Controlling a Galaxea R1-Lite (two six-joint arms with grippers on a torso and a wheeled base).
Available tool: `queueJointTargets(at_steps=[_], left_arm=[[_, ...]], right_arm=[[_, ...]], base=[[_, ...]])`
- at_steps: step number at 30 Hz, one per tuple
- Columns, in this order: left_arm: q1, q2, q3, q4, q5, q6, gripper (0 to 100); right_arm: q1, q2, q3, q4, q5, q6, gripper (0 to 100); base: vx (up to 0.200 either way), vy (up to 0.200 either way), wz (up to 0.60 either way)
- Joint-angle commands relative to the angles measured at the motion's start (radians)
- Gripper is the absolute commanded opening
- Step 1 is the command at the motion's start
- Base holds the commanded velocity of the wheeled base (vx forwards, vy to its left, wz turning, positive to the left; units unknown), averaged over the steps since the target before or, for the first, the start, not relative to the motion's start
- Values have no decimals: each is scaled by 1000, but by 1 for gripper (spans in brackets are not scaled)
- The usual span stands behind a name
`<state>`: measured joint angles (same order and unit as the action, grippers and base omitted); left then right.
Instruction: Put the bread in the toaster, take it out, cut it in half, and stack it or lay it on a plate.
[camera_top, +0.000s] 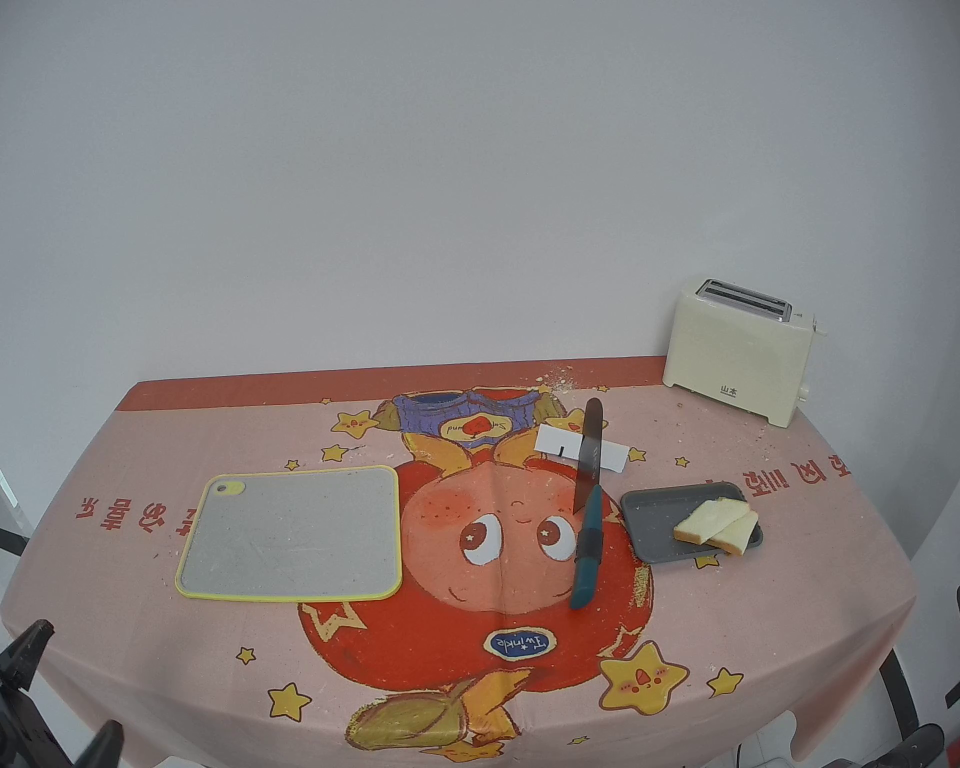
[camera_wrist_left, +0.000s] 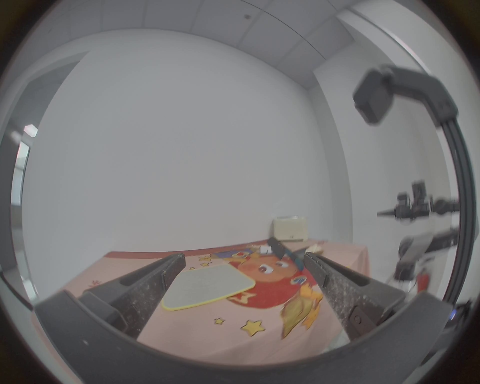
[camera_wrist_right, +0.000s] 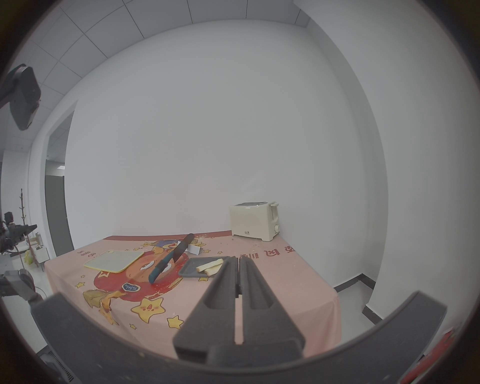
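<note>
Both arms sit off the near edge of the pink cartoon-print table (camera_top: 800, 620); left gripper (camera_wrist_left: 244, 265) is spread wide with nothing in it; right gripper (camera_wrist_right: 239, 262) is pinched closed, also empty; the two pale bread slices (camera_top: 716, 524) overlap on a dark grey rectangular plate (camera_top: 650, 500) near the right edge, slanting toward the far right corner where the cream plastic toaster (camera_top: 735, 350) stands; right arm's nearer imo.

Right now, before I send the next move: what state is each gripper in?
Left gripper: open, holding nothing.
Right gripper: shut, fingers together, holding nothing.
</note>
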<state>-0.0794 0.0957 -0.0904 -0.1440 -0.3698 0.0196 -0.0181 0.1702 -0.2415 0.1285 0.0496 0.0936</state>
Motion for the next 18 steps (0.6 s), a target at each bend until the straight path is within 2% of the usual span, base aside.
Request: queueJointTargets(at_steps=[1,2,3,6,9,11,12,13,14,15,18], left_arm=[[1,-1,89,3,0,221,100],[3,-1,90,-12,-3,246,100],[3,-1,90,-6,-3,261,100],[3,-1,90,50,0,326,100],[3,-1,90,67,11,324,100],[3,-1,90,66,48,323,100],[3,-1,90,66,71,321,100],[3,-1,90,66,114,319,100],[3,-1,90,66,150,293,100],[3,-1,90,66,164,276,100],[3,1,90,69,256,174,100]], right_arm=[[9,-167,133,-3,67,-81,0],[15,-170,174,-21,79,-130,0],[15,-170,188,-50,78,-146,0],[17,-170,231,-161,72,-150,0],[17,-170,240,-181,53,-147,0],[15,-170,241,-130,-39,-141,0],[15,-170,238,-112,-62,-134,0],[17,-170,240,-122,-86,-107,0],[13,-170,240,-130,-88,-84,0],[15,-170,240,-129,-89,-83,0],[17,-170,240,-130,-94,-81,0]], base=[[0,0,0],[0,0,0],[0,0,0],[0,0,0],[0,0,0],[0,0,0],[0,0,0],[0,0,0],[0,0,0],[0,0,0],[0,0,0]])
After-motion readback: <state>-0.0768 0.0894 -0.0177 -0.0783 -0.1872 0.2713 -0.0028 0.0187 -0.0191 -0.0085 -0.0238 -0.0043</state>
